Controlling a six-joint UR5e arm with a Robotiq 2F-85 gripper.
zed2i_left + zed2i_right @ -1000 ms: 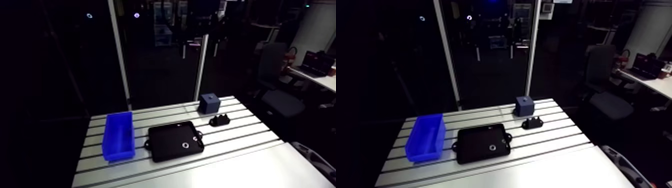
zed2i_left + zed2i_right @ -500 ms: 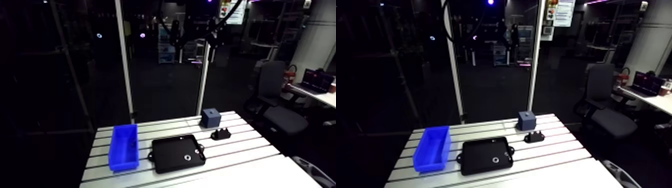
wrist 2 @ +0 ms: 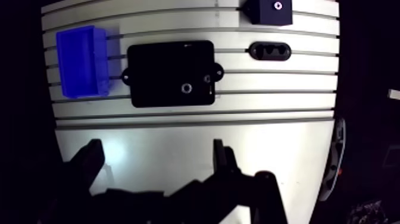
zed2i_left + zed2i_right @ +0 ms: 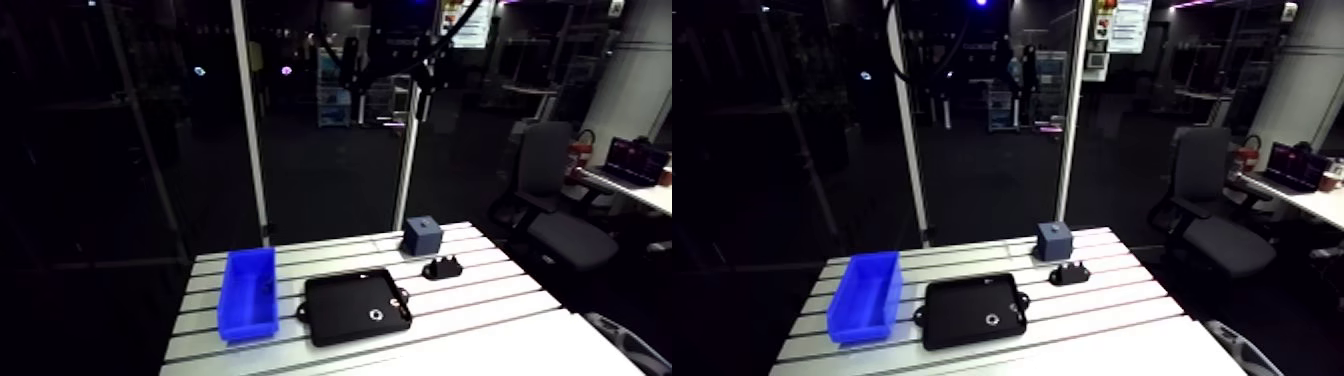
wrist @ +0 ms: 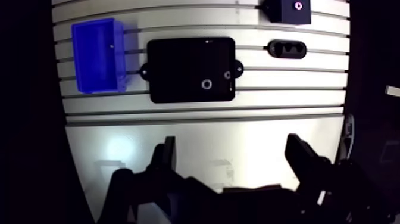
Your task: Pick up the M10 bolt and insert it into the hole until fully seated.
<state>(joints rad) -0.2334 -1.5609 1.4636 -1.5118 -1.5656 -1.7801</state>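
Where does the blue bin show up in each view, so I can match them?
Arm view: blue bin beside the black tray, on the side away from the dark blue cube.
Wrist view: blue bin ahead of the open end effector, beside the same tray.
Shared landmark: the black tray.

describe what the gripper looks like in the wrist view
The gripper shows as a black, mostly silhouetted two-finger unit. Its fingers are flat, angular bars that narrow to blunt tips, and jointed linkages tie them to a bulkier dark body below. No markings, labels or cables can be made out on it in this dim light.
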